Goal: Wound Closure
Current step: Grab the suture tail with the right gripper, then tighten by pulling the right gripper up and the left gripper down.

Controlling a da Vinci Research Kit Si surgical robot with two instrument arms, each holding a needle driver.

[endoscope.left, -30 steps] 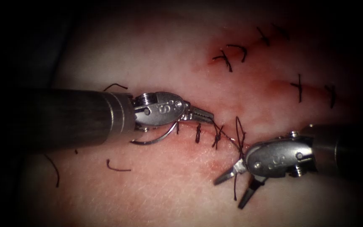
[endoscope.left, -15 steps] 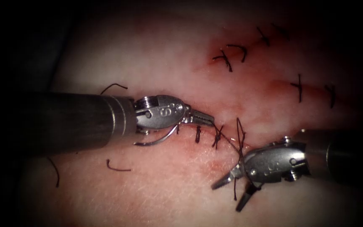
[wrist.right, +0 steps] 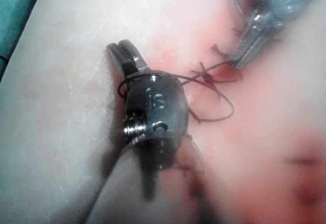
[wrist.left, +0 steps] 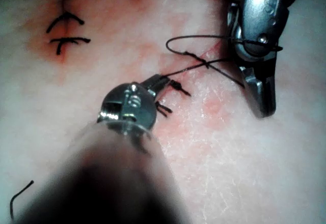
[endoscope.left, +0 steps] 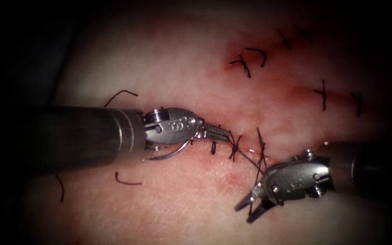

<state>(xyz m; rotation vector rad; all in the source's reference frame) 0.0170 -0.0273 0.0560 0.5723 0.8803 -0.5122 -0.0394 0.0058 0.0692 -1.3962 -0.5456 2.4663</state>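
Observation:
In the endoscope view my left tool (endoscope.left: 225,134) comes in from the left, its jaws shut on the thread just left of a knot (endoscope.left: 235,148) on the cut (endoscope.left: 250,154). The curved needle (endoscope.left: 169,153) lies under this tool's wrist, out of the tissue and held by neither tool. My right tool (endoscope.left: 246,212) is below and right of the knot, with thread looped around its neck (endoscope.left: 262,174). Its jaws are partly open around the thread's short end. The right wrist view has the loop (wrist.right: 224,109) around the right tool (wrist.right: 122,51). The left tool (wrist.left: 159,81) meets the thread there too.
A finished stitch (endoscope.left: 214,146) crosses the cut left of the knot. More stitched cuts sit at the upper right (endoscope.left: 246,61) and far right (endoscope.left: 323,95). Cut ends of thread (endoscope.left: 125,181) lie on the tissue at the lower left. Red fluid (endoscope.left: 230,179) stains the tissue below the cut.
The right tool's jaws went from wide open to partly open around the hanging thread end. The left tool sank slightly, still holding its thread.

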